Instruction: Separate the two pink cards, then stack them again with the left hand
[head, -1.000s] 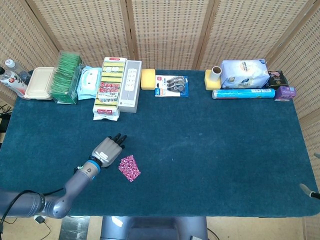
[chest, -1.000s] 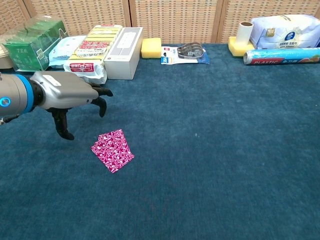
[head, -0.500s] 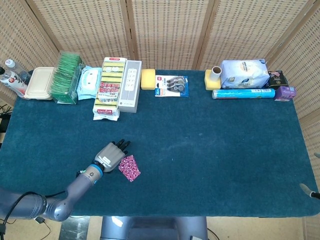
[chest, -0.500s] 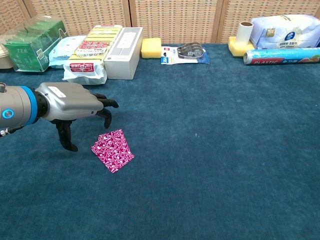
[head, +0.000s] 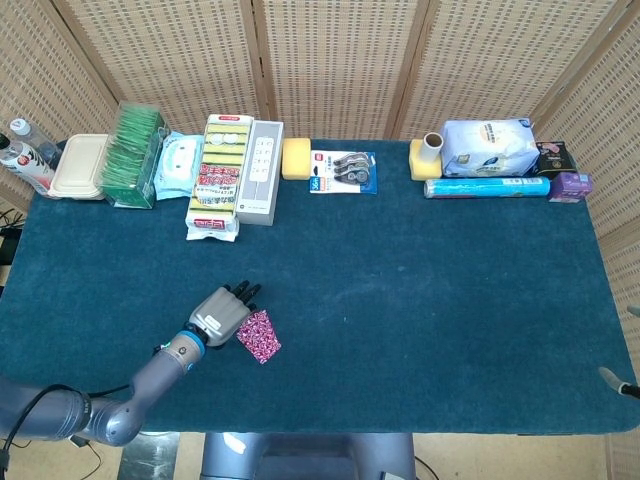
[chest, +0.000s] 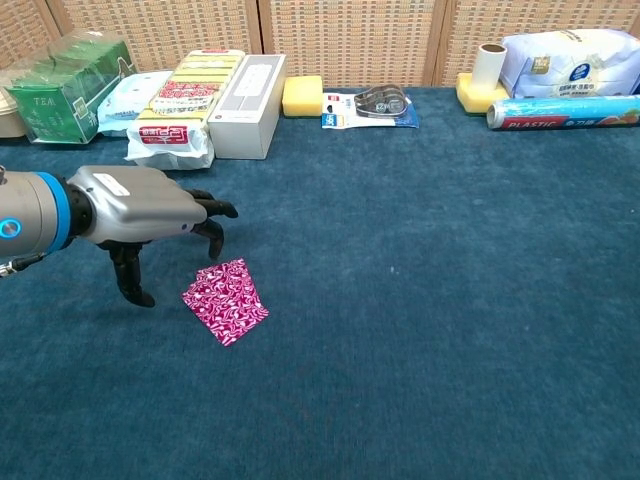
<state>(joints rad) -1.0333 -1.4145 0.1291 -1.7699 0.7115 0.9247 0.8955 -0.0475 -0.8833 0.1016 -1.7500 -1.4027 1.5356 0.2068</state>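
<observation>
Left hand (chest: 150, 215) hovers over the felt just left of the cards (chest: 225, 300), palm down, empty. Fingers (chest: 212, 232) apart and drooping; thumb hangs down left of the cards' left corner, the rest reach over their upper edge. Contact with the felt or the cards: can't tell, looks just clear in chest view. In head view the hand (head: 222, 309) sits at the upper-left of the cards (head: 258, 335), touching or nearly so.

Cards lie flat on the table (chest: 430, 330), near its front-left, well apart from the goods along the back edge. They look like one stack, edges slightly fanned, so not yet separated by my read. Long axis runs diagonal, from near-left corner at the thumb side toward lower right, away from the hand.

Key relation: cards are right of and slightly nearer than the fingertips, so the next move likely needs a short drop and reach right to slide the top card off.

Right hand: not in view; left is nearer anyway.
</observation>
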